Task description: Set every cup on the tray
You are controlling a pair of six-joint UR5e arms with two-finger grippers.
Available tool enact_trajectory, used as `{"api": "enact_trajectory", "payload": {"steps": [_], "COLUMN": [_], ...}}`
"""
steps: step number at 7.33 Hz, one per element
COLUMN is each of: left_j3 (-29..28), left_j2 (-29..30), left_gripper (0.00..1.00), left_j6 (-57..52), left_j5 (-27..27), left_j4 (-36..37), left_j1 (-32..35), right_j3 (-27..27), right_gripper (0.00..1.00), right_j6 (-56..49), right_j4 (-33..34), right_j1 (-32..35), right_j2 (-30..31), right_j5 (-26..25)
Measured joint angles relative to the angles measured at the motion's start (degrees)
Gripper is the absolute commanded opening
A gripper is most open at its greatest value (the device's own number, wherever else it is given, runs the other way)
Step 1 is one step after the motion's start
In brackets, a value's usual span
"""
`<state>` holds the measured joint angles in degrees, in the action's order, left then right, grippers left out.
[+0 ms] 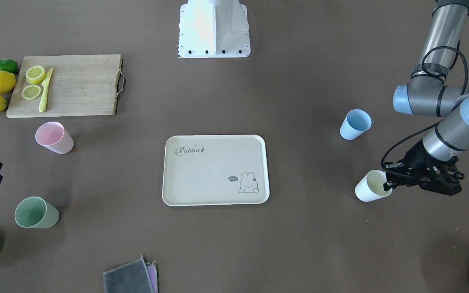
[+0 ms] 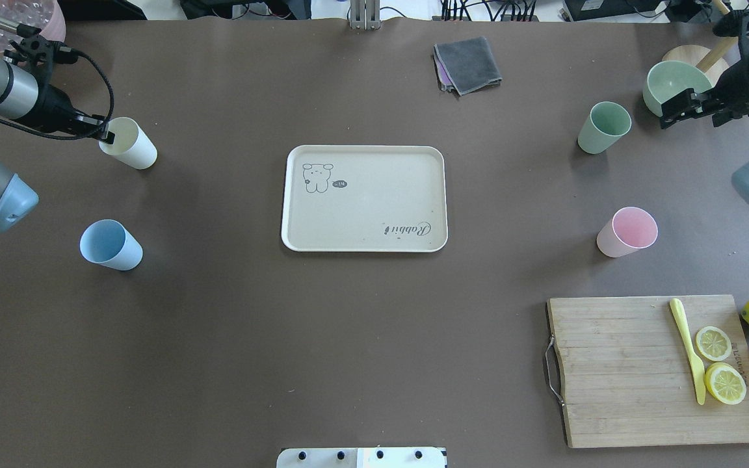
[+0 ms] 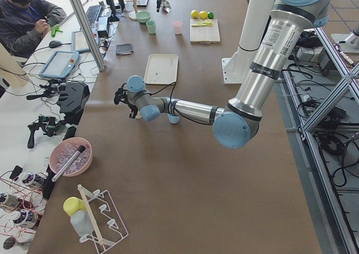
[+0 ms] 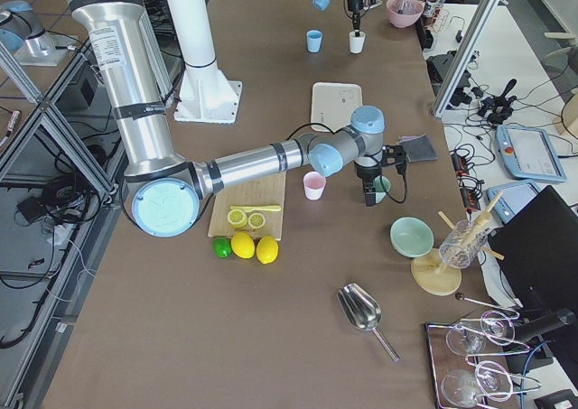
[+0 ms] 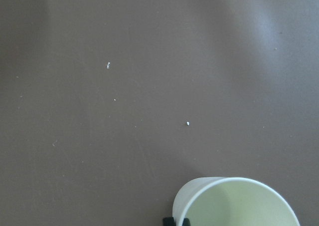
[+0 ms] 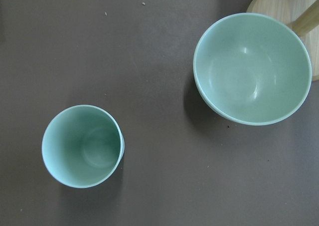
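Observation:
The beige tray (image 2: pixel 365 208) lies at the table's middle with nothing on it. The cream-yellow cup (image 2: pixel 130 145) stands at the far left. My left gripper (image 2: pixel 105 134) is at its rim, and its fingertips (image 5: pixel 174 220) pinch the cup's wall (image 5: pixel 234 203). The light blue cup (image 2: pixel 110 244) stands nearer me on the left. The sage green cup (image 2: pixel 603 127) and the pink cup (image 2: pixel 628 232) stand on the right. My right gripper (image 2: pixel 677 107) hovers, apparently open and empty, between the green cup (image 6: pixel 82 146) and the bowl.
A pale green bowl (image 2: pixel 677 81) is at the far right. A wooden cutting board (image 2: pixel 621 370) with lemon slices and a knife sits near right, lemons beside it. A grey cloth (image 2: pixel 469 64) lies far centre. A mauve container (image 2: pixel 17 16) is at the far left.

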<state>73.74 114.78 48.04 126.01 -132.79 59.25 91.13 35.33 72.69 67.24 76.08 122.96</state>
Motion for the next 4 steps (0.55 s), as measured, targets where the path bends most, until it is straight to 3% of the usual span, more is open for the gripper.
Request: {"api": "enact_trajectory", "payload": {"steps": [2, 4], "left_j3": [1.0, 5.1], "left_j2": [5.3, 10.5], "left_gripper": [0.0, 0.0], "left_j6": [10.1, 15.9], "left_j5": [-3.1, -7.9], "left_j4": [2.1, 11.3], "left_j1": [-4.7, -10.7], "right_j3": [0.0, 0.1], "right_gripper": [1.0, 1.0], "right_j6": [0.0, 0.0], "right_j4": [0.0, 0.0], "right_j1": [0.0, -0.1], "right_j2": [0.1, 0.2], "right_j5": [0.0, 0.0]}}
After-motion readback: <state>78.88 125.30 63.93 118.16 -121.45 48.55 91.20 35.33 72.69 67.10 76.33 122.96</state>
